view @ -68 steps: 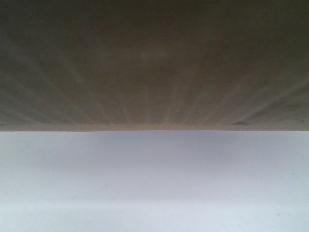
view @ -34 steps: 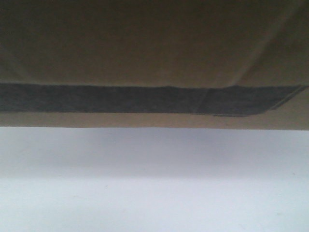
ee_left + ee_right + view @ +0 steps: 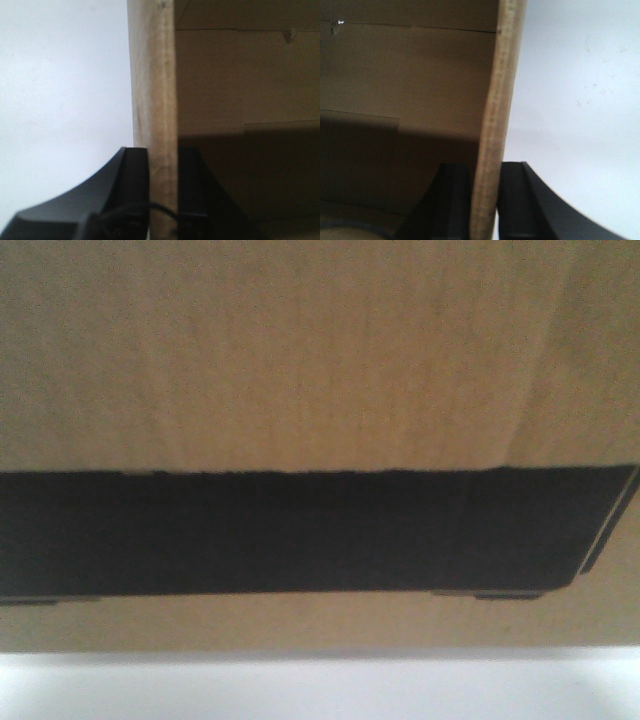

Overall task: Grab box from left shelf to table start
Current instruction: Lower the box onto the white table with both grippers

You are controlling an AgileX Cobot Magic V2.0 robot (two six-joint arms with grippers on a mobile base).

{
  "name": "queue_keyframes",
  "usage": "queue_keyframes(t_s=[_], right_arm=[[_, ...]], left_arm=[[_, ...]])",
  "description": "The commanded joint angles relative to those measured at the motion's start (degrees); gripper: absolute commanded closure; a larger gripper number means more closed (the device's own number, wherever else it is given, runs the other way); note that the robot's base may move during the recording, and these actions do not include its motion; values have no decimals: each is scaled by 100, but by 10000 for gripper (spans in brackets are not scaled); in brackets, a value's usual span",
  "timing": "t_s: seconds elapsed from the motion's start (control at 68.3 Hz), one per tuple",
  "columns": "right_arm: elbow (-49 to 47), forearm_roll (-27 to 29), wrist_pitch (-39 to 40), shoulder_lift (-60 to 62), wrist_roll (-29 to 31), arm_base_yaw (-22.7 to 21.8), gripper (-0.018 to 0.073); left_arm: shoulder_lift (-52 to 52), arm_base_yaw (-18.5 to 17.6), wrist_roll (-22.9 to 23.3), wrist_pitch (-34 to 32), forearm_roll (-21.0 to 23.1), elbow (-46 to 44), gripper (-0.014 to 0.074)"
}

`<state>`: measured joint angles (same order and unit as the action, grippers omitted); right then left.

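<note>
A: Box first; where is it?

B: It fills nearly the whole front view, brown cardboard with a wide black band running across the lower middle; a thin strip of white desk shows along the bottom edge of the frame, just under the box's lower edge; whether they touch I cannot tell.

A: And the left gripper?

B: At the bottom centre of the left wrist view, clamped on an upright cardboard wall of the box; one black finger sits on the white-desk side at the left, the other presses the shadowed inner face at the right.

A: The right gripper?

B: Same story, mirrored; its fingers pinch a cardboard wall at the bottom centre, box interior to the left, white desk to the right.
</note>
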<state>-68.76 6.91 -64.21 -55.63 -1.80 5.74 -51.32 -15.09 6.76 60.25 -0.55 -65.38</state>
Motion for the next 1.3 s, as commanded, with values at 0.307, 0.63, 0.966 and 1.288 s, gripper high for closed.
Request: queue_keyframes(t_s=[0.307, 0.63, 0.966, 1.288], right_arm=[[-243, -299, 1153, -1193, 225, -59, 505], [-233, -384, 1154, -1527, 225, -64, 476], [-233, -427, 1091, -1521, 220, -64, 45], [-244, -435, 1086, -1471, 220, -68, 6]], left_arm=[[-1658, -19, -35, -1260, -39, -275, 696], [-2289, 316, -26, -1372, -14, -275, 695], [-2282, 612, -351, -1298, 391, -275, 417], [-2256, 612, -351, -1149, 670, -331, 50]])
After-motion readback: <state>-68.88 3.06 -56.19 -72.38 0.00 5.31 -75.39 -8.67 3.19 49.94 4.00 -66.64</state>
